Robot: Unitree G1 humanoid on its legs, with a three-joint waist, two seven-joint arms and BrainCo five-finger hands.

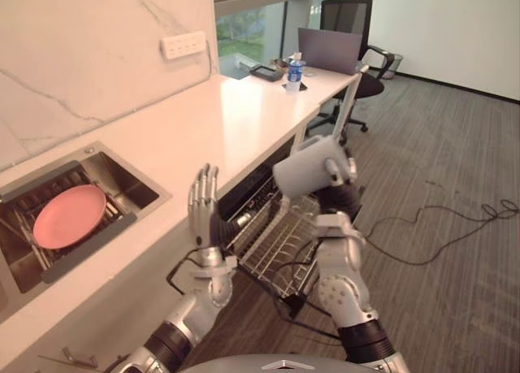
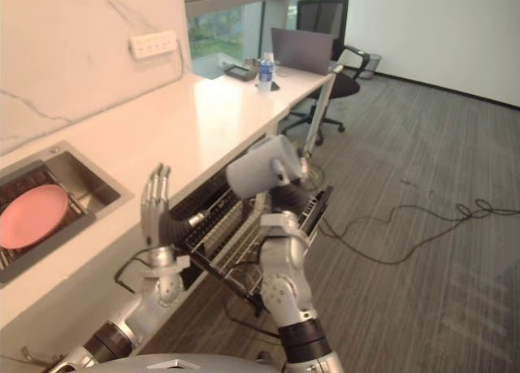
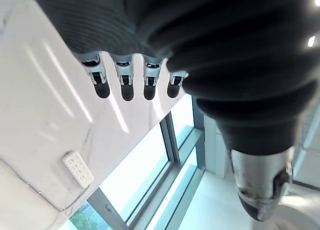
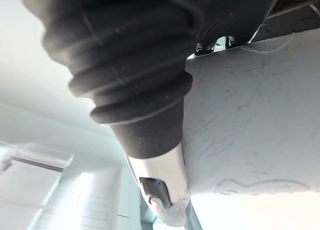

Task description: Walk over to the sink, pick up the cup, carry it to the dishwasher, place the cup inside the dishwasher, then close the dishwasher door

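Note:
My right hand [image 1: 340, 176] is shut on a grey cup [image 1: 311, 166], which it holds on its side in the air above the pulled-out wire rack [image 1: 275, 245] of the open dishwasher under the counter. In the right wrist view the cup's grey wall [image 4: 250, 125] lies against the hand [image 4: 156, 187]. My left hand [image 1: 203, 206] is raised beside the counter's front edge, left of the rack, its fingers [image 3: 123, 85] straight and open with nothing in them. The sink [image 1: 130, 186] is set in the counter at the left.
A pink plate [image 1: 70, 215] lies in the sink. Farther along the white counter [image 1: 236, 113] stand a water bottle [image 1: 294, 72] and a laptop [image 1: 329, 49], with an office chair [image 1: 357, 32] behind. Open carpeted floor [image 1: 455, 178] lies to the right.

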